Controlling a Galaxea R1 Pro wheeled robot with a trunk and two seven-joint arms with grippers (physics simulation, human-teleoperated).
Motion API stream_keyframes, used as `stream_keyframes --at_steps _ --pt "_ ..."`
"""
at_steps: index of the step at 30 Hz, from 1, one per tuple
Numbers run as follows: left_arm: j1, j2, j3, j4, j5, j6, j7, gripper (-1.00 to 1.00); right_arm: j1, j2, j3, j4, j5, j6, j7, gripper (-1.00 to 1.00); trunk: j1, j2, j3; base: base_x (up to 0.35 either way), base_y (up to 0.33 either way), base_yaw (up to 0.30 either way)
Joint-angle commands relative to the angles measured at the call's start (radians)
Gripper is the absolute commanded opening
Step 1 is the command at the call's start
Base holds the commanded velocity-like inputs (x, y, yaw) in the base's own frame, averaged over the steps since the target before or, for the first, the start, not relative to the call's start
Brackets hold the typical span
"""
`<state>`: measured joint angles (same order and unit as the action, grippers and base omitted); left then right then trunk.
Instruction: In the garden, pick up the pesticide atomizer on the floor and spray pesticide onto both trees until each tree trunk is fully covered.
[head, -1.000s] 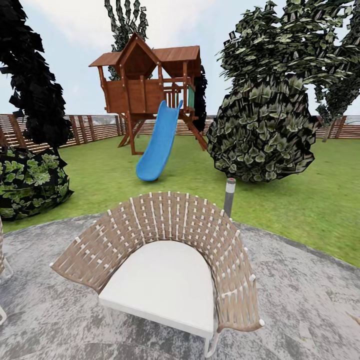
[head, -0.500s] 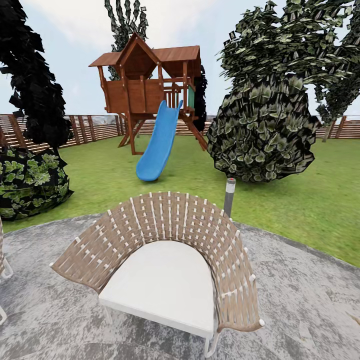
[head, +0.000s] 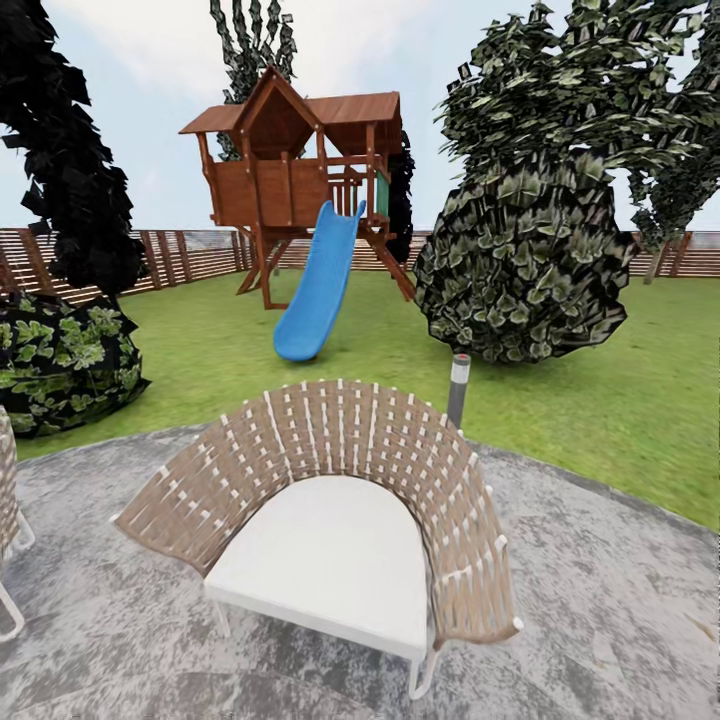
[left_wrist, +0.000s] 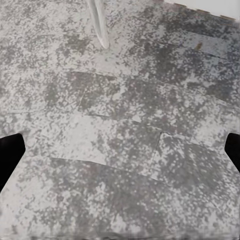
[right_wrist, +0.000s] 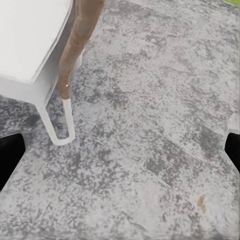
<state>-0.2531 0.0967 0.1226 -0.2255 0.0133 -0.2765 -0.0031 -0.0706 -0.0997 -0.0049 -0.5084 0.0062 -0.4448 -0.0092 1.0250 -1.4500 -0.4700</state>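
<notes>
Head view: a woven chair with a white seat cushion stands on grey stone paving directly ahead. A short grey post light rises just behind the chair's back, at the paving edge. Beyond lies the green lawn, with a wooden playhouse and its blue slide further back. A round leafy bush stands to the right of the slide, and a second bush sits at the left edge. A slatted wooden fence closes the far side. Part of another chair shows at the left border.

Left wrist view: the left gripper has its dark fingertips at opposite borders, spread wide with nothing between them, above paving. A thin white chair leg meets the ground ahead.

Right wrist view: the right gripper is likewise spread wide and empty over paving. The chair's white looped leg and seat edge lie near it.
</notes>
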Motion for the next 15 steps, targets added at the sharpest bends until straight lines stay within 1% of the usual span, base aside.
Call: stream_keyframes --at_steps 1,5,9,11,15 --pt "0.000 0.000 0.001 0.000 0.000 0.000 0.000 1.00 0.000 0.000 0.000 0.000 0.000 0.000 0.000 1.00 0.000 0.000 0.000 -0.302 0.172 0.000" --pt "0.000 0.000 0.001 0.000 0.001 0.000 0.000 1.00 0.000 0.000 0.000 0.000 0.000 0.000 0.000 1.00 0.000 0.000 0.000 -0.251 0.223 0.000" --pt "0.000 0.000 0.002 0.000 0.002 0.000 0.000 1.00 0.000 0.000 0.000 0.001 0.000 0.000 0.000 1.00 0.000 0.000 0.000 -0.078 0.282 -0.022" --pt "0.000 0.000 0.002 -0.001 0.002 0.000 0.000 1.00 0.000 0.000 0.000 0.001 0.000 0.000 0.000 1.00 0.000 0.000 0.000 -0.024 0.297 -0.140" --pt "0.000 0.000 0.002 -0.001 0.002 0.000 0.000 1.00 0.000 0.000 0.000 0.001 0.000 0.000 0.000 1.00 0.000 0.000 0.000 -0.009 0.301 -0.238"
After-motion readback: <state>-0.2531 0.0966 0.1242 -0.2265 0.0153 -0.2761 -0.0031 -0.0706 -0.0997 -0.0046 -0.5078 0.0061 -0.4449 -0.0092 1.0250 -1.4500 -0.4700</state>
